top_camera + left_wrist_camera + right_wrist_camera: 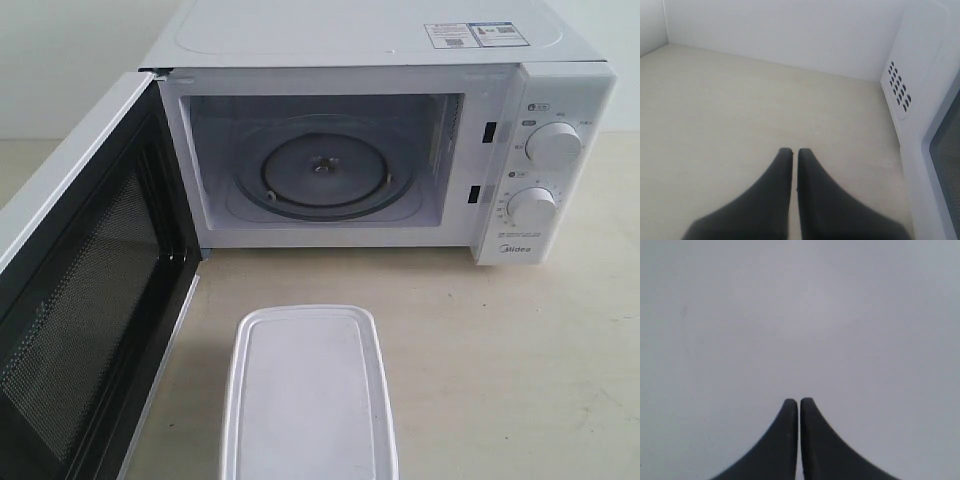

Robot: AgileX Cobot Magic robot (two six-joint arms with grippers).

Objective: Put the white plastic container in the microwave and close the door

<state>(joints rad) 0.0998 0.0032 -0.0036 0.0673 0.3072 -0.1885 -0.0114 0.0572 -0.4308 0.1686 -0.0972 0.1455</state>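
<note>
The white plastic container [308, 395] lies lidded on the beige table in front of the microwave [380, 130], near the view's bottom edge. The microwave's door [85, 290] stands wide open to the left, and the glass turntable [322, 170] inside is bare. Neither arm appears in the exterior view. My left gripper [795, 151] is shut and empty above the tabletop, with the microwave's vented side [900, 90] and the door's edge [935, 165] beside it. My right gripper [799, 401] is shut and empty, facing only a plain pale grey surface.
Two round knobs [553, 143] sit on the control panel at the microwave's right. Stickers [476, 35] lie on its top. A white wall [790, 30] stands behind the table in the left wrist view.
</note>
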